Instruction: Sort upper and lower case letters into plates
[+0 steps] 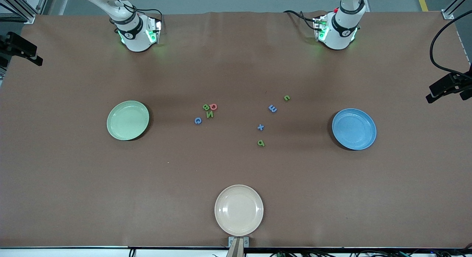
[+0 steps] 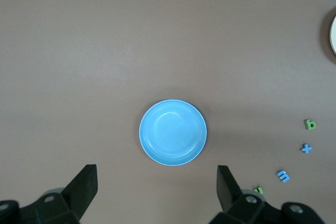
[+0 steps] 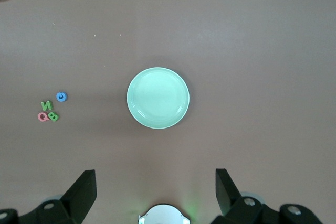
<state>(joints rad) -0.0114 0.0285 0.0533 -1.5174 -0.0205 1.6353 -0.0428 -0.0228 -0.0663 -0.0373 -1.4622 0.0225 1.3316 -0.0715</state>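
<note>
With the letters [image 1: 272,108] loose at mid-frame between the empty green plate [image 1: 128,120] and blue plate [image 1: 354,129], left gripper [image 2: 156,187] and right gripper [image 3: 155,187] wait high over the counter [image 1: 236,58], jaws spread; I'd start on the outlying blue C [image 1: 198,120], descending straight

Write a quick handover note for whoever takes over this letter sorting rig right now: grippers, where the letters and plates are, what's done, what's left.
Left gripper: open, empty, up over the blue plate; this arm waits.
Right gripper: open, empty, up over the pale green plate; also waiting.
Capitals clustered mid-table toward the green plate: green B, red Q, green N, blue C.
Lowercase spread toward the blue plate: green u, blue m, blue x, green p.
Both plates hold nothing; a cream plate sits nearest the front camera.
Done: nothing sorted. Left: all eight letters.
</note>
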